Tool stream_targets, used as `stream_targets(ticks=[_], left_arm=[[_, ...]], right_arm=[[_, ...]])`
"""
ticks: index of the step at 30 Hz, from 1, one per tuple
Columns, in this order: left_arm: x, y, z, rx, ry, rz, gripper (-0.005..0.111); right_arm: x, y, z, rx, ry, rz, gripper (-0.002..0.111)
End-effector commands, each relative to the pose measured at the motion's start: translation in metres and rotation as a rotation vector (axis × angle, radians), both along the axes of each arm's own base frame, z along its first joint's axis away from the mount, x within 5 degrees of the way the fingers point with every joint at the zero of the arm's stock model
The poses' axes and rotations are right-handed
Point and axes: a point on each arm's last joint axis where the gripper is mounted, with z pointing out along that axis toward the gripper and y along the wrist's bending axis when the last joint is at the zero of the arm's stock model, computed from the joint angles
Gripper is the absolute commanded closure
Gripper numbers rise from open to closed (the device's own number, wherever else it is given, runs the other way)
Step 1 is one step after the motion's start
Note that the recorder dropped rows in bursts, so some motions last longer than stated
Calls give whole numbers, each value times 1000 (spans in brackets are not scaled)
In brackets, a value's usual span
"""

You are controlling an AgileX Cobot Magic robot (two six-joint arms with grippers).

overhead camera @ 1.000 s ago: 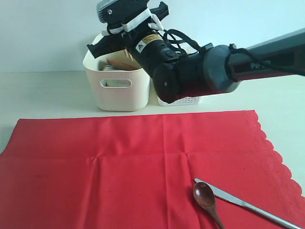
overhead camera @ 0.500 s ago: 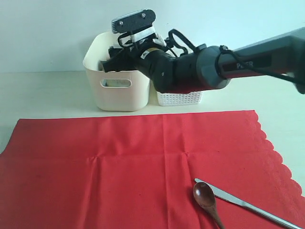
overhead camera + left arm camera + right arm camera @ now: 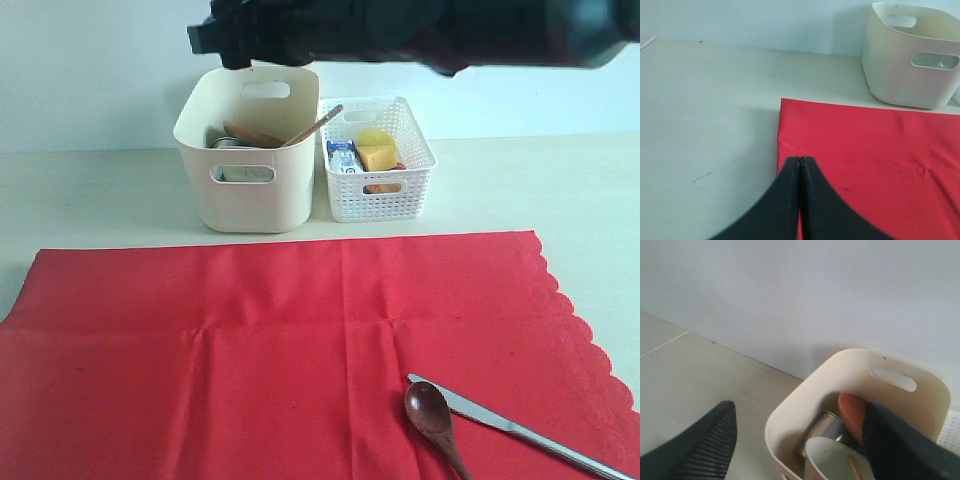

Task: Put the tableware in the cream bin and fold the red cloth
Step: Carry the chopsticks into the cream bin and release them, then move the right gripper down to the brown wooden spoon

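Note:
The red cloth (image 3: pixel 300 340) lies spread flat across the near table. On its near right part rest the dark wooden spoon (image 3: pixel 432 415) and the silver knife (image 3: pixel 520 430), side by side. The cream bin (image 3: pixel 245 185) holds the brown plate (image 3: pixel 250 133), steel cup (image 3: pixel 827 427), pale bowl (image 3: pixel 830 460) and chopsticks (image 3: pixel 315 125). My right gripper (image 3: pixel 800 407) hangs open high above the bin, holding nothing. My left gripper (image 3: pixel 800 160) is shut and empty, low over the cloth's (image 3: pixel 865 150) left edge; the exterior view does not show it.
A white lattice basket (image 3: pixel 400 195) right of the cream bin holds the milk carton (image 3: pixel 343 158) and cheese wedge (image 3: pixel 378 155). My right arm (image 3: pixel 420 25) spans the top of the exterior view. A pale wall stands close behind both bins.
My right arm has turned and swung clear of the cream bin, uncovering the bin and basket. The chopsticks now show leaning in the bin.

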Motion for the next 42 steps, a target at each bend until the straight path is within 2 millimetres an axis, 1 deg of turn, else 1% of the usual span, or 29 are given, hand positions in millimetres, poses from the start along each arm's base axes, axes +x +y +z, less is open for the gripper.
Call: stream_targets(ticks=[1, 4, 7, 10, 12, 14, 18, 25, 28, 32, 35, 42], left_arm=[[0, 0, 0, 1, -13, 1, 107], [0, 0, 0, 1, -13, 1, 107], [0, 0, 0, 1, -13, 1, 107], [0, 0, 0, 1, -13, 1, 107], [0, 0, 0, 1, -13, 1, 107], [0, 0, 0, 1, -13, 1, 107], [0, 0, 0, 1, -13, 1, 107], [0, 0, 0, 1, -13, 1, 107], [0, 0, 0, 1, -13, 1, 107], [0, 0, 0, 1, -13, 1, 107], [0, 0, 0, 1, -13, 1, 107], [0, 0, 0, 1, -13, 1, 107]], right_arm=[[-28, -11, 39, -23, 48, 98, 46], [-47, -19, 55, -58, 95, 156, 47], [-61, -32, 63, -143, 162, 149, 47], [-69, -50, 63, -297, 232, 72, 47], [-74, -62, 59, -398, 294, 21, 47], [-79, -73, 50, -508, 337, -9, 47], [-92, -90, 24, -619, 440, -56, 47], [-133, -114, -43, -727, 654, 7, 47], [-149, -119, -70, -737, 764, 59, 47], [-167, -119, -104, -717, 886, 145, 47], [-171, -117, -124, -686, 939, 167, 47], [-167, -111, -151, -699, 1027, 149, 47]])
